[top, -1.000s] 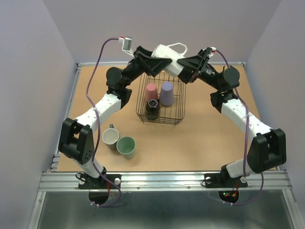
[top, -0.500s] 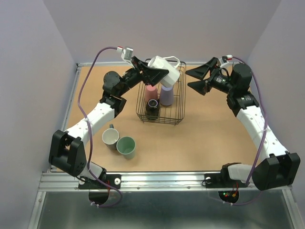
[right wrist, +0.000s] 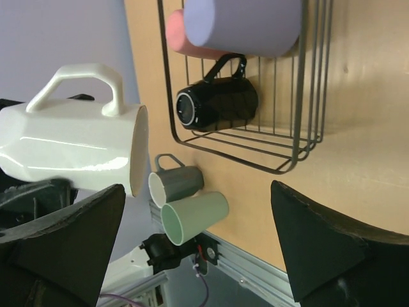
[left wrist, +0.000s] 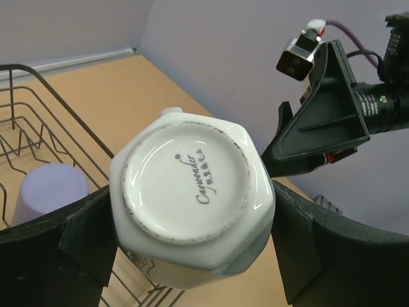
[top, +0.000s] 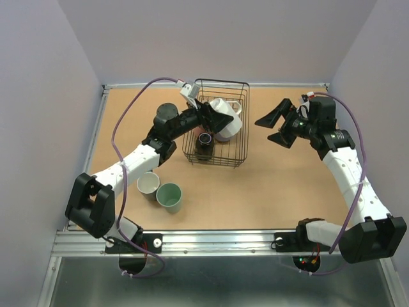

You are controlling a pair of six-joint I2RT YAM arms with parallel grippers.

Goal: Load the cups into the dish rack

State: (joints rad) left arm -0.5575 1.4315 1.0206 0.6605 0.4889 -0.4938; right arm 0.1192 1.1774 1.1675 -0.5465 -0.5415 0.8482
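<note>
Since half a second earlier, the left fingers (left wrist: pixel 86 238) had carried the white mug (left wrist: pixel 192 208) lower. They clamped its sides, with its base toward the wrist camera and its mouth turned down over the dish rack (top: pixel 215 162). Right fingers (top: pixel 271 118) had drawn back and stood spread wide and empty, to the right of the rack. Inside the rack sat an inverted lavender cup (right wrist: pixel 243 22), a pink cup (right wrist: pixel 175 32) and a dark brown mug (right wrist: pixel 217 105). On the desk (top: pixel 275 185), near the left arm, a grey-blue mug (top: pixel 148 183) and a pale green cup (top: pixel 169 196) stood side by side.
</note>
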